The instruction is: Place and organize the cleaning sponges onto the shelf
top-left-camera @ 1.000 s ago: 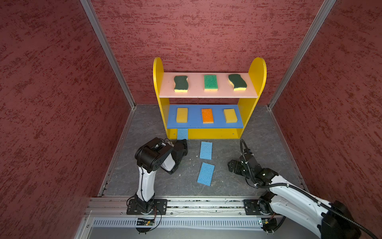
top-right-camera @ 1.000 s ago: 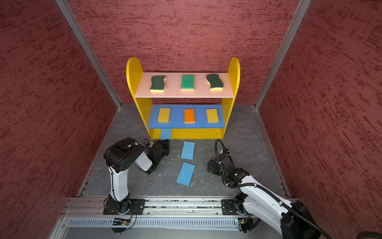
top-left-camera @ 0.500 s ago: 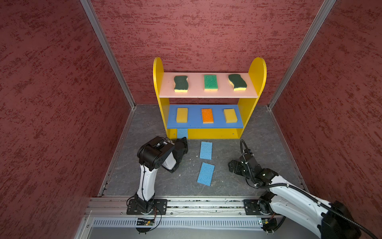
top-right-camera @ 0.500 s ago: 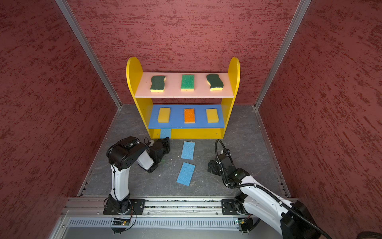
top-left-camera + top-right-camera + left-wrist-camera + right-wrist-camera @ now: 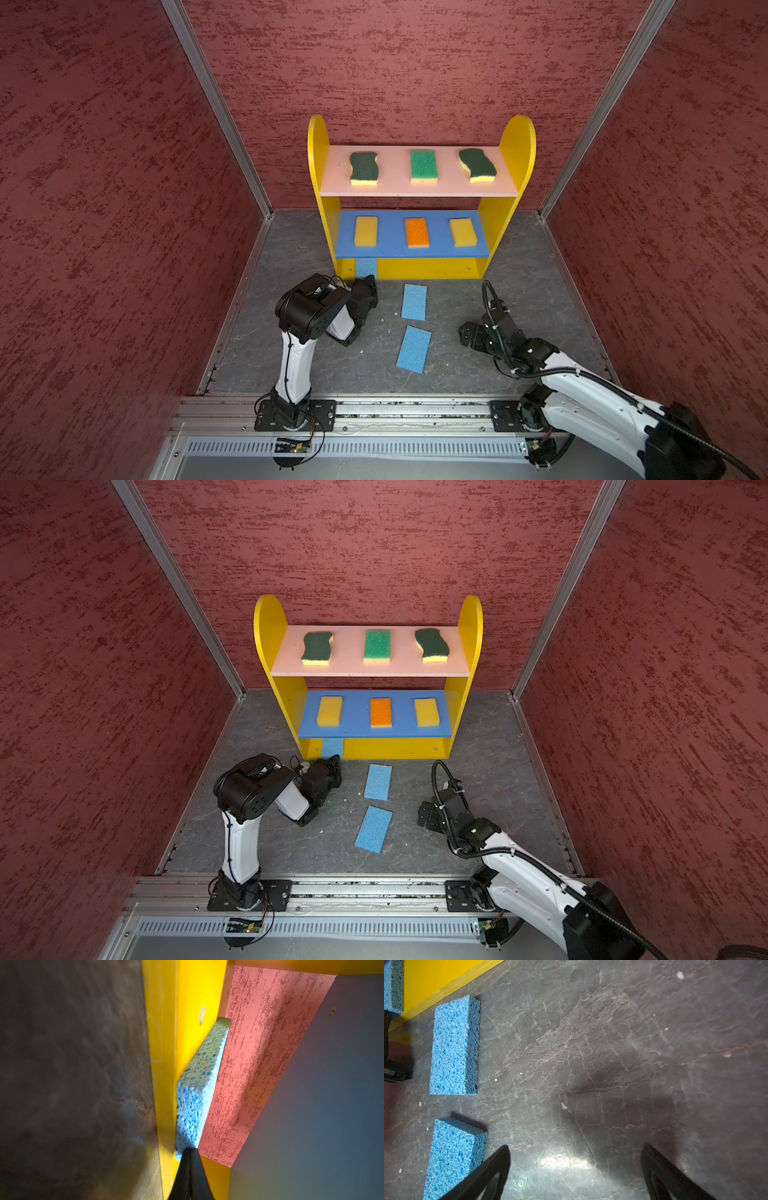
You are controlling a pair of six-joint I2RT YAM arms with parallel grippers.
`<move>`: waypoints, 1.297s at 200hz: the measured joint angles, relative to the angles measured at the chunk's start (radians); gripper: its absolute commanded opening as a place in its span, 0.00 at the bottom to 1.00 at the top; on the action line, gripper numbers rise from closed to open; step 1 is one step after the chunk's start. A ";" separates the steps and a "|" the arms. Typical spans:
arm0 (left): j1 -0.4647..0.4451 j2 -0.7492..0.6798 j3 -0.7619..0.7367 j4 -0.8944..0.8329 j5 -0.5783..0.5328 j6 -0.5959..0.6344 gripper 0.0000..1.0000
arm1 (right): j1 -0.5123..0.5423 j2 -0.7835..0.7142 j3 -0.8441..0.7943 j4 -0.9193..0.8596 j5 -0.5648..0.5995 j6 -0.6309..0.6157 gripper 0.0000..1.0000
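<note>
Shut and empty, the left tool (image 5: pixel 190 1152) noses a sponge (image 5: pixel 195 1095) into the shelf's (image 5: pixel 320 166) 7 o'clock corner, likely squaring it. The right tool (image 5: pixel 576 1146) gapes empty, with two sponges (image 5: pixel 414 301) (image 5: pixel 414 349) at its 9 o'clock.

Mottled red walls (image 5: pixel 395 62) enclose a dark grey, veined table (image 5: pixel 532 299). Metal posts (image 5: pixel 216 108) mark the back corners, and a rail (image 5: pixel 415 409) runs along the front.

Bare floor (image 5: pixel 528 299) right of centre; far blue sponge (image 5: pixel 414 301), near blue sponge (image 5: pixel 414 349) mid-floor, before the shelf (image 5: pixel 515 145).
</note>
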 measured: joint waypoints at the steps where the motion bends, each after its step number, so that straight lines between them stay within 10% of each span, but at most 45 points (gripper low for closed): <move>1: 0.000 0.000 0.000 0.000 0.000 0.000 0.03 | 0.000 0.000 0.000 0.000 0.000 0.000 0.99; 175: 0.020 0.005 0.038 -0.043 0.002 0.032 0.04 | 0.000 0.027 0.000 0.001 0.000 -0.011 0.99; 259: 0.018 0.032 -0.093 0.196 -0.018 0.101 0.04 | 0.000 0.015 0.000 0.000 0.000 -0.011 0.99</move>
